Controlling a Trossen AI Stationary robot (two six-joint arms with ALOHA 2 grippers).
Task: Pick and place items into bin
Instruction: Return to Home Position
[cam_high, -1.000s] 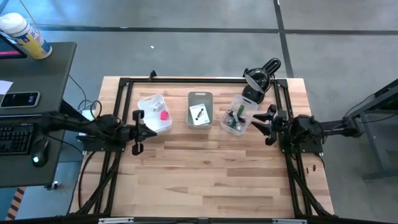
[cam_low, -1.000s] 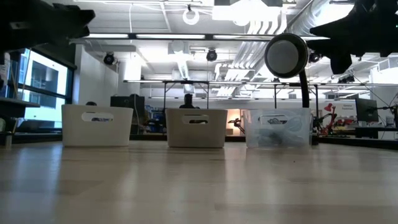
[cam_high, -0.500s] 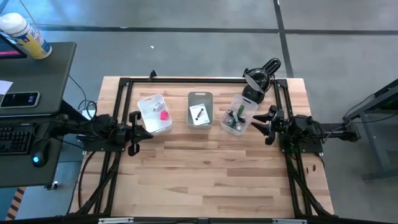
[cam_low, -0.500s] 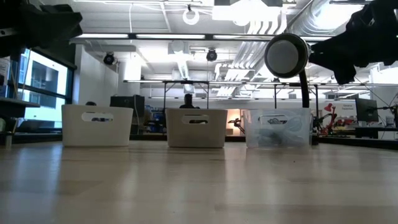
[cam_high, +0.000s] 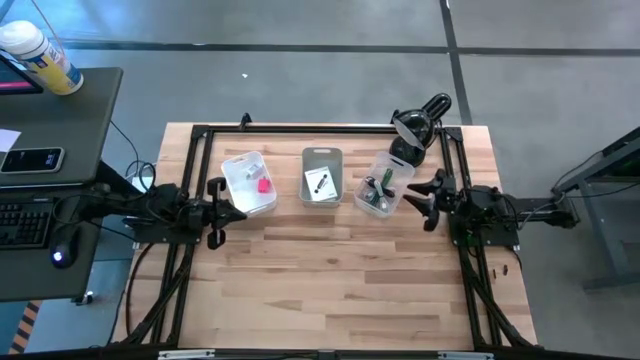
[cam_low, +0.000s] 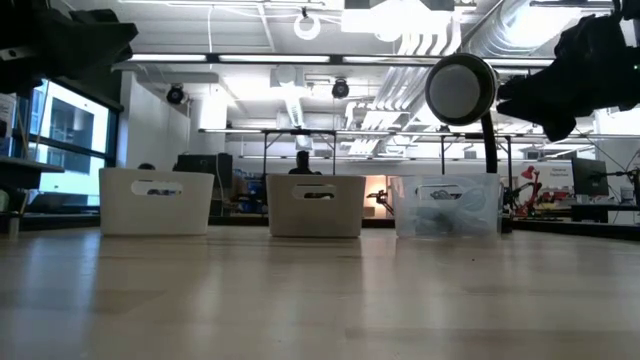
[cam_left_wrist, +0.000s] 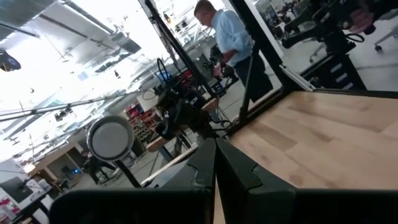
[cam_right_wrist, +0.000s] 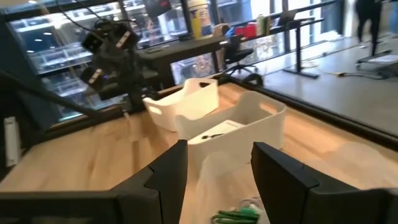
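1. Nearest us is the bare wood of the desk (cam_high: 340, 280); nothing lies on this front part.
2. Next in, the left claw (cam_left_wrist: 214, 149) hangs above the desk's left side, just beside the near corner of the white bin (cam_high: 250, 182). Its own camera shows the two fingers clenched together with nothing between them.
3. Level with it, the right claw (cam_right_wrist: 219, 146) hangs above the right side, just beside the clear bin (cam_high: 383, 186). Its fingers are spread apart and it grips nothing.
4. In the low view both arms show as dark shapes at the top corners, well off the wood.
5. Behind the claws, three bins stand in a row across the desk: white on the left, gray bin (cam_high: 321, 176) in the middle, clear on the right, all apart from one another.
6. The white bin holds the pink block (cam_high: 264, 184).
7. In the gray bin lies a white card (cam_high: 320, 184) printed in black.
8. In the clear bin we see a green bundled cable and some dark pieces we cannot tell apart.
9. Farther back, at the desk's right rear corner, a round lamp (cam_low: 460, 88) on a dark stalk rises over the clear bin.
10. Beyond the desk, the left wrist view shows a person in a light blue shirt (cam_left_wrist: 227, 43) standing in the room.
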